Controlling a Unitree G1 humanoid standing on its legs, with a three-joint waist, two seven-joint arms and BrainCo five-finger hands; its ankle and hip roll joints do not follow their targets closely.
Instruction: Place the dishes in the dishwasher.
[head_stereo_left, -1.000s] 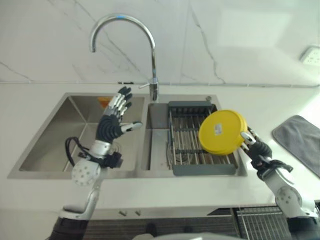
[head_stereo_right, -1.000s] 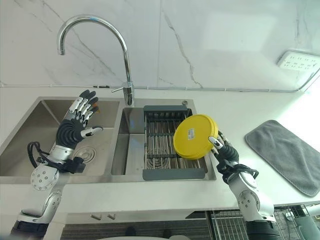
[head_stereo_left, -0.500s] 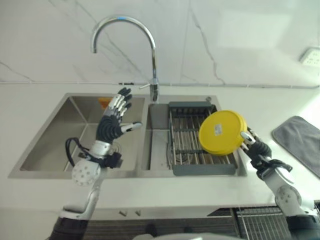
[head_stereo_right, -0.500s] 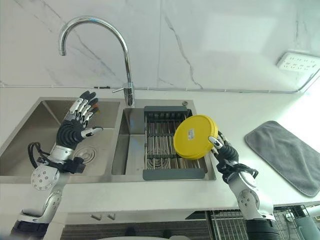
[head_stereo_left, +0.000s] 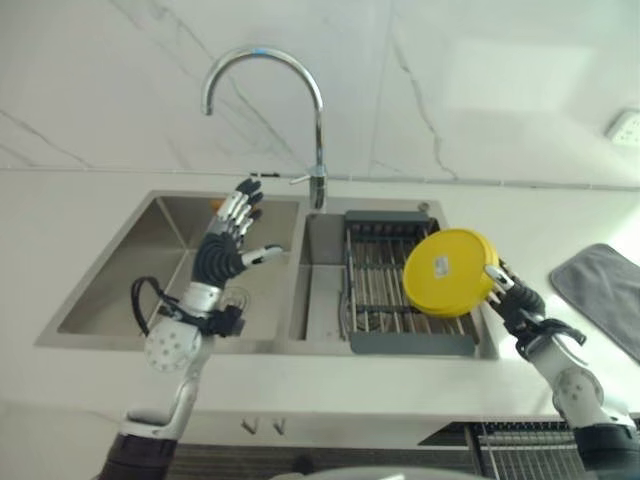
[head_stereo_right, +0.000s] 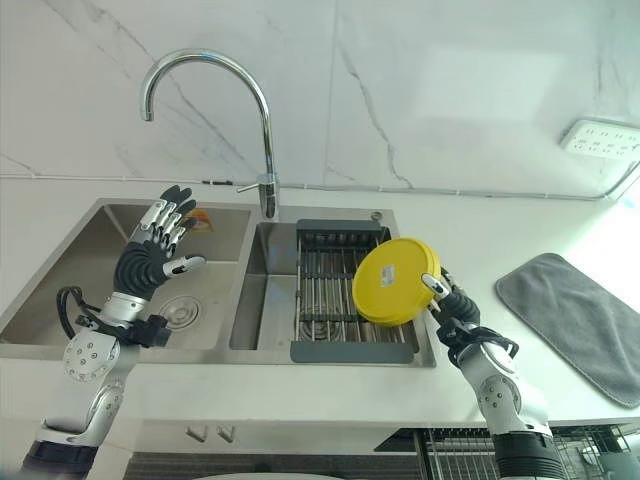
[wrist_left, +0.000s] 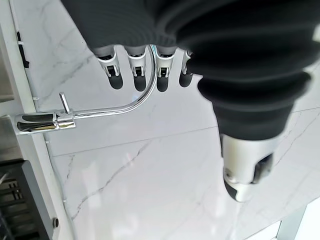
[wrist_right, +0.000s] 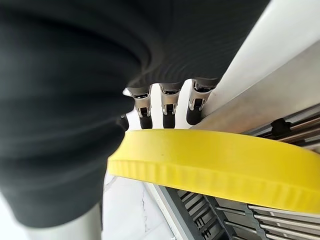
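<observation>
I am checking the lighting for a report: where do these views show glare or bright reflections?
Right eye view: strong light washes out the counter beside the cloth. Left eye view: a pale bright patch on the wall and highlights along the tap. Left wrist view: a soft sheen on the wall. Right wrist view: the plate is evenly lit, without glare.
</observation>
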